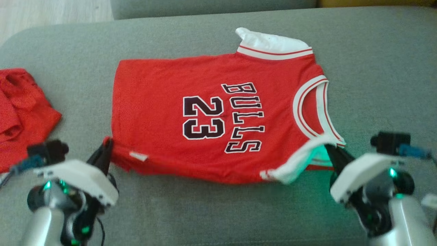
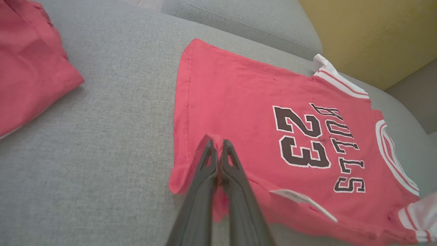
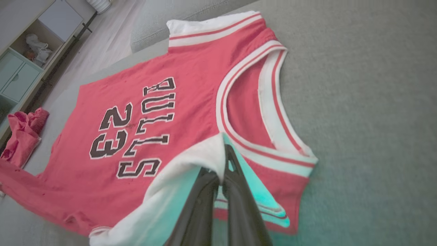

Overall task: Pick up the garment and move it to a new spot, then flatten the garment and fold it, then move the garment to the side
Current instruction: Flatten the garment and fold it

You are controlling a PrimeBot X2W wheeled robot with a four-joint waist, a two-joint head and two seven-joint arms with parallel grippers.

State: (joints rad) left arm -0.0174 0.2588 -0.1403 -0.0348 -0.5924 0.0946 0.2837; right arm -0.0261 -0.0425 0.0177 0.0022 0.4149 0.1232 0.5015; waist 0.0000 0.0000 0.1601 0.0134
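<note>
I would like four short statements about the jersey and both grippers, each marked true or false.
1. The left gripper is shut on the jersey hem. True.
2. The right gripper hangs open above the jersey. False: it is shut on the jersey's white trim.
3. The jersey shows the number 23. True.
4. A second red garment lies on top of the jersey. False: it lies apart from it on the grey cushion.

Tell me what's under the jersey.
The jersey lies spread on the grey cushion, which shows all round it. Whatever lies beneath the cloth itself is covered. The left hand and right hand pinch its near edge.
</note>
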